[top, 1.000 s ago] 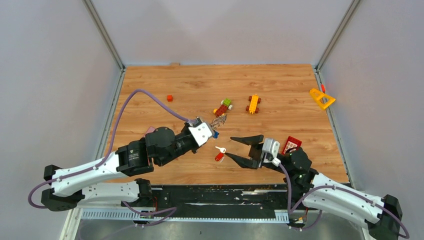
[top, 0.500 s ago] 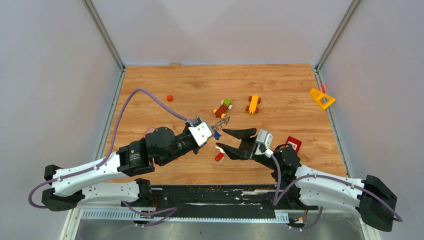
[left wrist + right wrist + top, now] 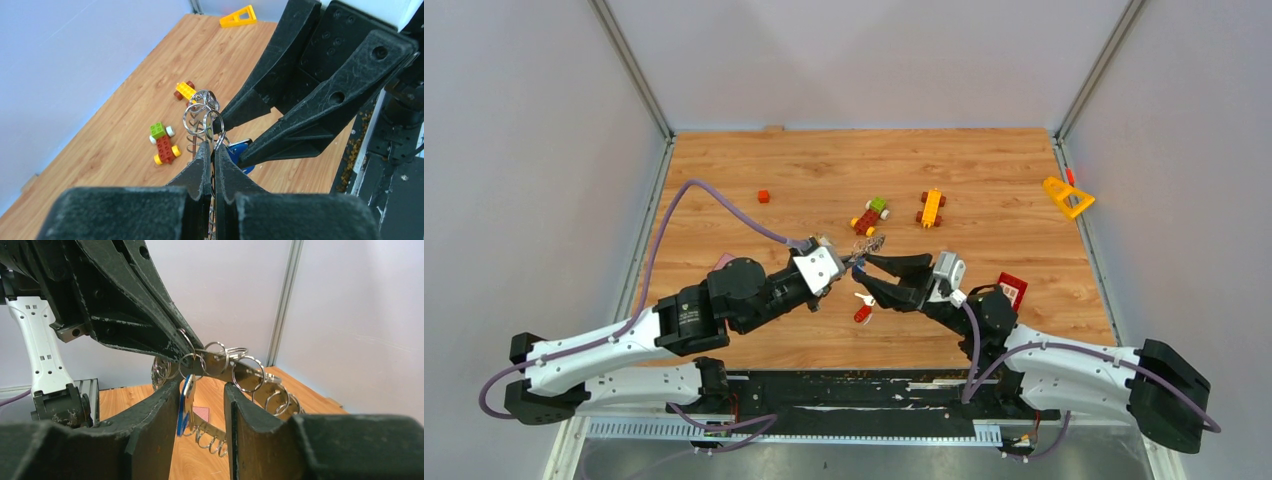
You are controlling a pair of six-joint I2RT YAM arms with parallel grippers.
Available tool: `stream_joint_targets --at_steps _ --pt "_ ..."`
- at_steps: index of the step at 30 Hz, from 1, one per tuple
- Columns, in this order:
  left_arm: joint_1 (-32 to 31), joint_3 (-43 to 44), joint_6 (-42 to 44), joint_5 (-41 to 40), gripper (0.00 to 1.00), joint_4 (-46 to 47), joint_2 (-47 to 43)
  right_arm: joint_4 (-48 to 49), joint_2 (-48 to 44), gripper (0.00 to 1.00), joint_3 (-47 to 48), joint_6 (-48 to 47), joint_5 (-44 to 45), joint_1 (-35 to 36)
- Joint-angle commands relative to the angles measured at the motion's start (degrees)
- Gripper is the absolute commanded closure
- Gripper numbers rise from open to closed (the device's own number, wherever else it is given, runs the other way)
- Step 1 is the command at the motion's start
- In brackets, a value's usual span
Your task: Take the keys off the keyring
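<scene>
left tool clamped on silver-grey metal keyring, frame centre | right tool jaws apart, straddling blue-headed silver key

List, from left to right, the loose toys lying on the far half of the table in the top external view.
small red block → red and green block vehicle → yellow block vehicle → yellow triangle

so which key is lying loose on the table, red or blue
The red key, flat on the table next to a white one. The blue key hangs from the keyring between the right gripper's fingers.
</scene>
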Motion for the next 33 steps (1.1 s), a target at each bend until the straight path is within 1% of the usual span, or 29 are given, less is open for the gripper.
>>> stream_joint_targets --at_steps 1,8,12,20,22,25,28,33 --pt "-0.11 -0.32 -1.53 0.77 1.0 6.55 -2.43 2.54 0.87 0.62 2.38 1.5 0.14 0.44" --pt "-0.07 -1.79 -2.67 0.52 1.0 8.5 -3.61 3.11 2.43 0.61 2.59 1.9 -0.63 1.23" --pt "-0.07 -2.15 -2.89 0.47 1.0 8.95 -3.62 3.4 3.36 0.65 3.57 2.05 -0.68 1.4" --pt "-0.07 -2.59 -3.03 0.43 1.0 8.97 -3.64 5.08 4.32 0.64 4.24 2.01 -3.0 1.74" --pt "-0.07 -2.6 -3.03 0.33 1.0 8.87 -3.79 4.96 4.55 0.68 4.33 1.86 -3.5 1.92" --pt "-0.06 -2.75 -2.94 0.11 1.0 9.04 -3.97 4.37 4.75 0.79 4.48 1.62 -4.43 2.09" --pt "-0.13 -2.85 -2.94 -0.37 1.0 9.26 -4.23 3.96 4.78 0.84 4.5 1.59 -5.0 2.19" --pt "-0.1 -3.7 -2.75 -1.33 1.0 10.34 -4.57 3.26 5.16 0.96 4.95 2.0 -5.43 2.28"
